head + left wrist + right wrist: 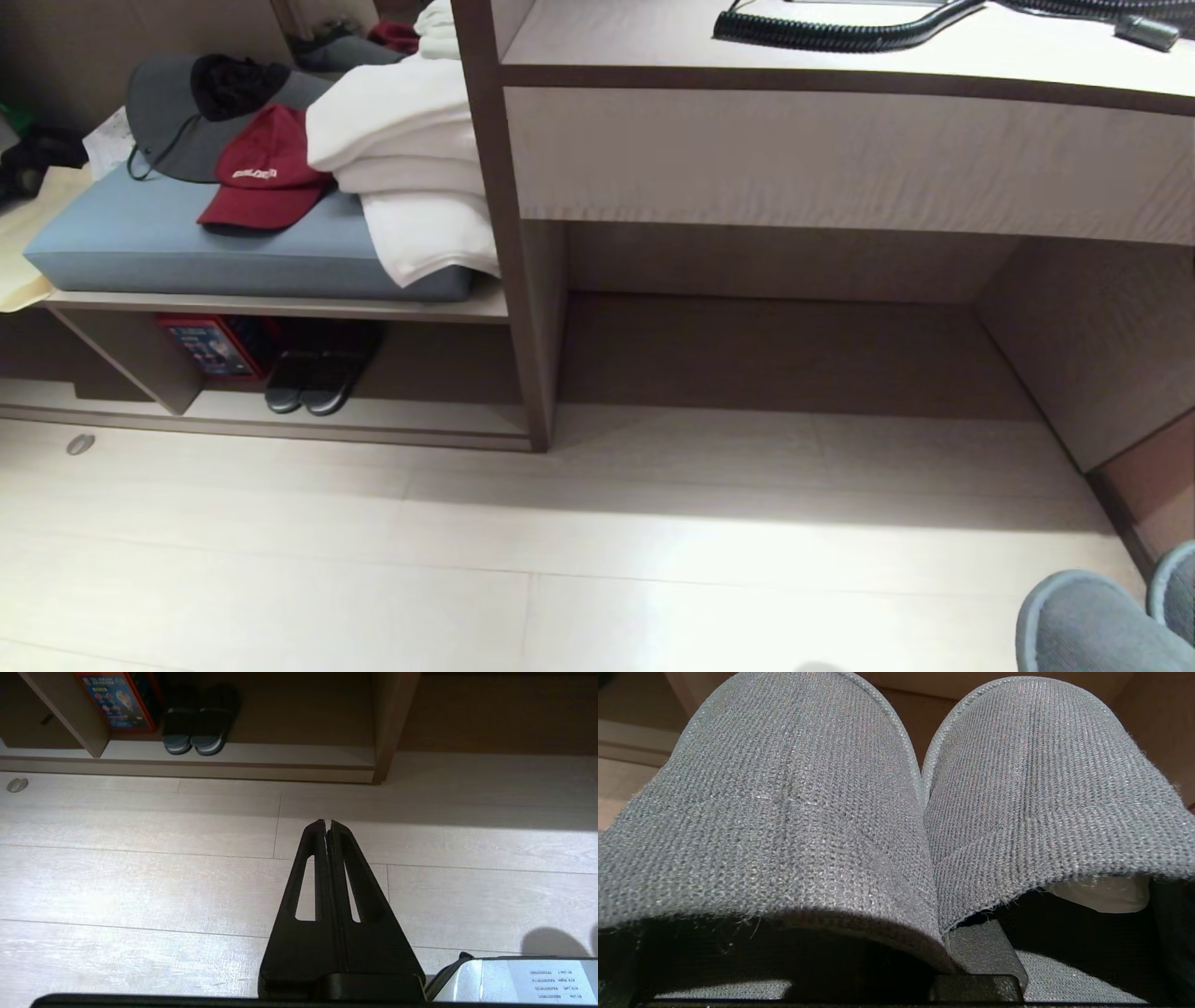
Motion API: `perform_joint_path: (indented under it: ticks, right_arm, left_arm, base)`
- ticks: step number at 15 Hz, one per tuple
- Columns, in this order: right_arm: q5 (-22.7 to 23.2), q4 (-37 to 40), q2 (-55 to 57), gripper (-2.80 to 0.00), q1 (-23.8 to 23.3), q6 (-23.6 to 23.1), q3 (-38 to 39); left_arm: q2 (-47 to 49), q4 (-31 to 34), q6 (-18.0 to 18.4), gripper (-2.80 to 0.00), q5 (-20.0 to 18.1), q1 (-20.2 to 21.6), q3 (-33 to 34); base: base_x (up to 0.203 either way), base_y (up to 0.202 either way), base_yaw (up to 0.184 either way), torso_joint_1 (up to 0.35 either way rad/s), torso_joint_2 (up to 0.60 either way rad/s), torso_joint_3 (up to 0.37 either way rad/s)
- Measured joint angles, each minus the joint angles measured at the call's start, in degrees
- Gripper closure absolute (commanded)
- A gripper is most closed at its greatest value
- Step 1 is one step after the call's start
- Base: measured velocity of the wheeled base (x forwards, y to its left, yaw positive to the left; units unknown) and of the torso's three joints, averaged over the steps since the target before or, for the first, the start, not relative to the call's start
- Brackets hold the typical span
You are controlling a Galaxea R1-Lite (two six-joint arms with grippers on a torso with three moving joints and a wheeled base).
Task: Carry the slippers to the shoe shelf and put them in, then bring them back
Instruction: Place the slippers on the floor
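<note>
Item, step in hand: carrying out, as I judge it; I have the slippers [896, 812] clamped in the right gripper [978, 952], jaws closed on the inner edges where the pair meet, toes pointing away from the wrist, and they show at the lower right corner of the head view. Item, shoe shelf [373, 425]: low at centre-left of the head view, dark shoes [313, 378] already inside. Item, next move: bring the pair leftward and down to that opening; left gripper [327, 822] idle, fingers pressed together, empty, above bare floor [140, 868].
</note>
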Motion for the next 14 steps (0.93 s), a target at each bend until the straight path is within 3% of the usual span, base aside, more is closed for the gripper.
perform_joint_path:
  ticks: [14]
  right_arm:
    - [0.33, -0.03, 0.00, 0.00, 0.00, -0.38, 0.00]
  left_arm:
    - [0.00, 0.02, -0.06, 0.00, -0.02, 0.00, 0.00]
  base:
    - [0.000, 0.000, 0.000, 0.003, 0.00, -0.196]
